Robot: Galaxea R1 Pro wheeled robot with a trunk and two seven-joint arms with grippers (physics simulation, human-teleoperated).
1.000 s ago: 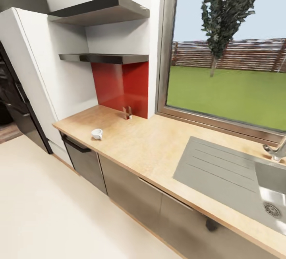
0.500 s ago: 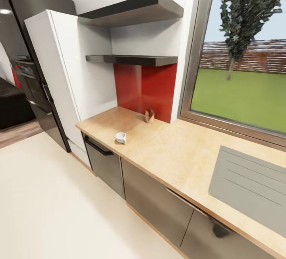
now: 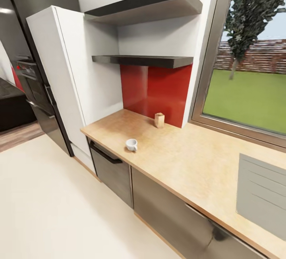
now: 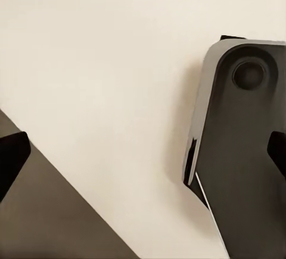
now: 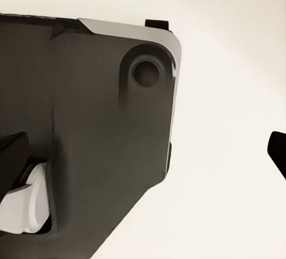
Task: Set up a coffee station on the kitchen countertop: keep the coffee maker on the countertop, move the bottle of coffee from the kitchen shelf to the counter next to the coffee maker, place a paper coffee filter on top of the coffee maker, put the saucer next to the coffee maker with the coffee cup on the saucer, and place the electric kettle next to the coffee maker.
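Note:
A small white coffee cup [image 3: 131, 145] stands near the front edge of the beige countertop [image 3: 186, 159], towards its left end. The kitchen shelf [image 3: 143, 60] and a second one above it hang over the red backsplash; the lower one's top barely shows and the upper one's is hidden from this angle. The coffee maker, bottle of coffee, paper coffee filter, saucer and electric kettle are out of view. My left gripper [image 4: 143, 157] is open over the pale floor beside the robot's dark base. My right gripper [image 5: 143, 154] is open too, above the base, with nothing between its fingers.
A small tan upright item [image 3: 159, 120] stands against the red backsplash [image 3: 155, 92]. The steel sink's drainboard [image 3: 262, 195] is at the right. A dishwasher [image 3: 113, 171] and grey cabinets sit under the counter, a white tall cabinet [image 3: 63, 88] and a dark oven tower at the left.
The head camera has swung left and come closer, so the counter, shelves and cup have slid right in the picture. The cup keeps its place on the counter.

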